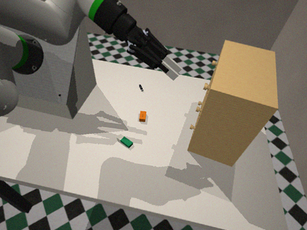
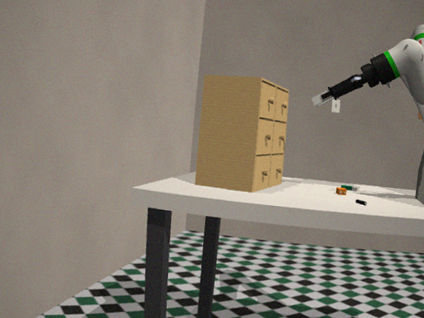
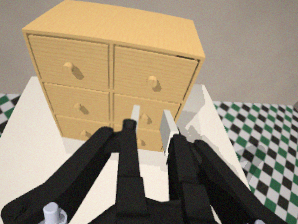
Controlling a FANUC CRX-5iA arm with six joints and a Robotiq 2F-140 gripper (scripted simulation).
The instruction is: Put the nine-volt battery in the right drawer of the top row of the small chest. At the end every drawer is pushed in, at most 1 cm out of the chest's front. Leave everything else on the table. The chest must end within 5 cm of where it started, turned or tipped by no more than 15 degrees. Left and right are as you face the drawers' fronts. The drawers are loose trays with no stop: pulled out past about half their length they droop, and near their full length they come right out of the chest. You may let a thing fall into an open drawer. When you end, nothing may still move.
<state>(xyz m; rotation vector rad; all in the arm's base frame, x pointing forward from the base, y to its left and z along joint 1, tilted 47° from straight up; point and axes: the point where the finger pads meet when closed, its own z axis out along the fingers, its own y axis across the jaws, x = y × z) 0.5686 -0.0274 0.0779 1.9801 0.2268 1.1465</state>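
The nine-volt battery, an orange block [image 1: 142, 116] [image 2: 340, 191] with small terminals, lies on the table in front of the chest. The wooden chest [image 1: 246, 73] [image 2: 228, 132] [image 3: 115, 22] stands upright with two columns of three drawers, all looking pushed in. The top row's right drawer [image 2: 282, 98] [image 3: 170, 67] [image 1: 206, 86] has a round knob [image 2: 284, 107] [image 3: 152, 81]. My gripper [image 1: 177, 74] [image 2: 316, 100] [image 3: 150, 117] is empty and partly open, its fingers a small gap apart. It hangs in the air in front of the chest, pointing obliquely down toward its front, apart from the knobs.
A green block [image 1: 126, 142] [image 2: 346, 187] lies on the table [image 1: 88, 169] [image 2: 297, 214] nearer the top camera than the battery. A small black cylinder [image 1: 141, 87] [image 2: 360, 202] lies on the battery's other side. A wall [image 2: 77, 105] rises behind the chest.
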